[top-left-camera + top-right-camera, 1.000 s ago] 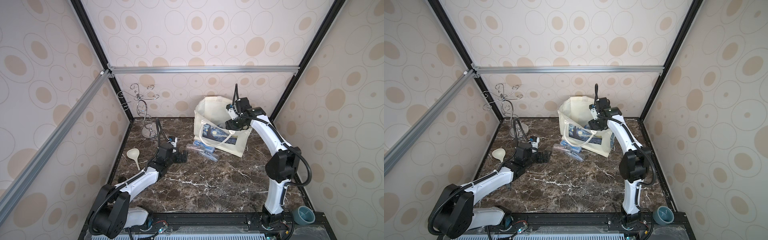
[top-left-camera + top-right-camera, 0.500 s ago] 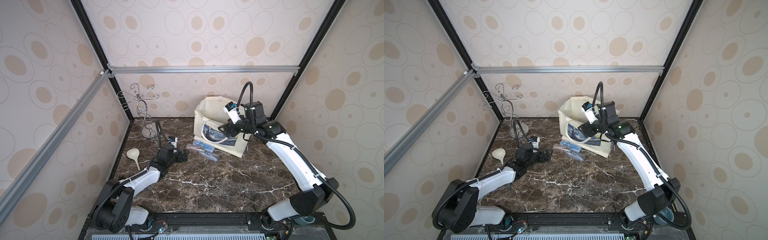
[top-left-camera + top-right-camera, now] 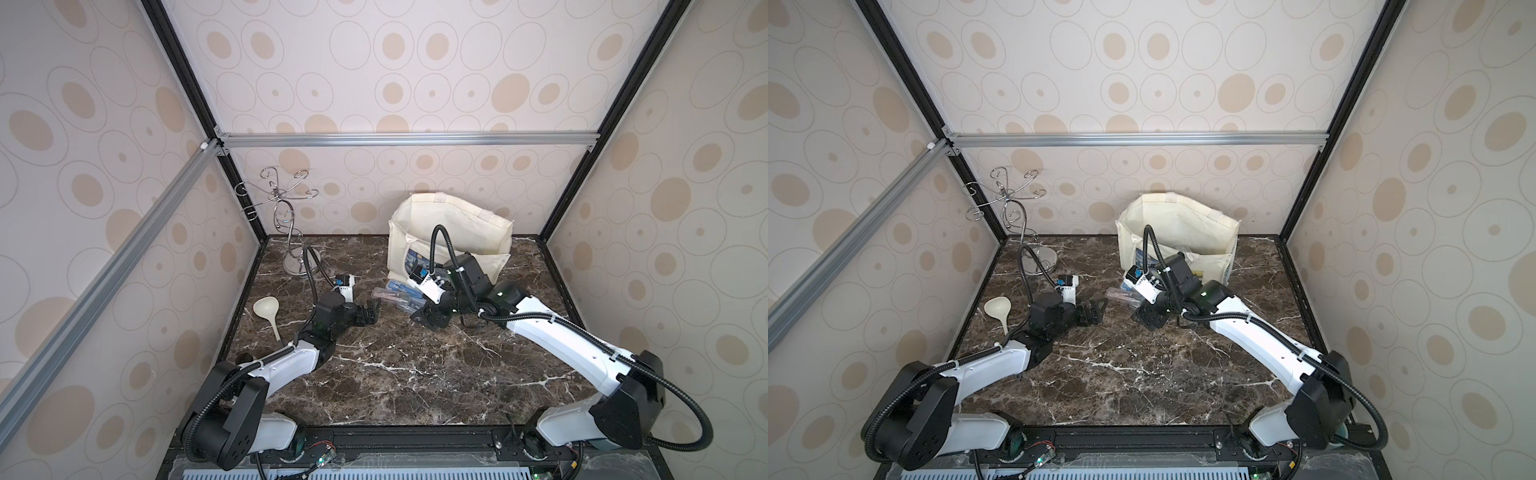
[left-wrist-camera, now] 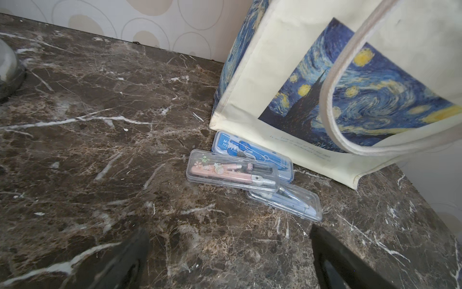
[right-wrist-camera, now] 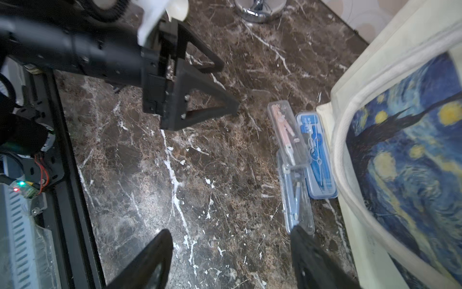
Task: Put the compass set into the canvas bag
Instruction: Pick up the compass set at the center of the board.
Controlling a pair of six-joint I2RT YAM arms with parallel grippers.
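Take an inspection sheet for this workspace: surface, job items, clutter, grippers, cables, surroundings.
Surface: dark marble tabletop, no spills seen.
Job's things: three cased compass sets lie at the foot of the canvas bag, all outside it. The pink case partly overlaps the pale blue case, with the blue case nearest the bag.
Clutter: cream ladle and wire stand.
Grippers: left gripper open, empty, facing the cases. Right gripper open, empty, high above the table.
Cables: black hose loops up in front of the bag.
Surroundings: patterned wall panels, aluminium frame.
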